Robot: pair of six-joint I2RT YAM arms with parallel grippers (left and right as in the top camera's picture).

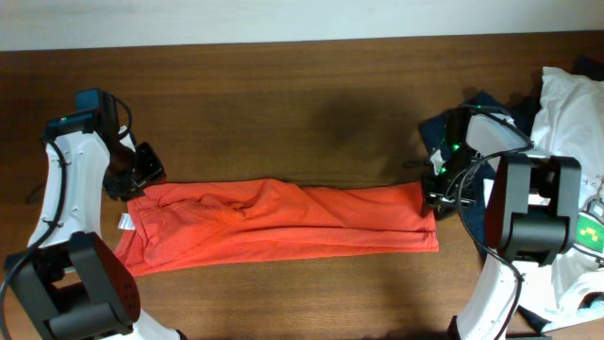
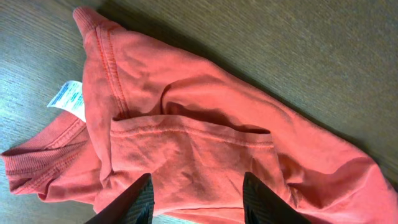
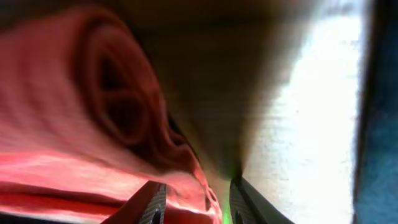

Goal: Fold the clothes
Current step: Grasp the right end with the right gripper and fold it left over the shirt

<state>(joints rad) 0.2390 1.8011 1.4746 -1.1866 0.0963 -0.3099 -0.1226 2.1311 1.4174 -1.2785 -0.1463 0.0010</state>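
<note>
Plain orange-red cotton T-shirt [image 1: 283,223] with a white neck label [image 2: 67,99]; dark brown wood-grain surface [image 1: 283,94]; white cloth shirt [image 1: 571,104], right edge of frame.

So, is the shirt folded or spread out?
Partly folded: the shirt lies as a long narrow strip, with layers overlapping near the collar. It is not yet folded end to end.
</note>
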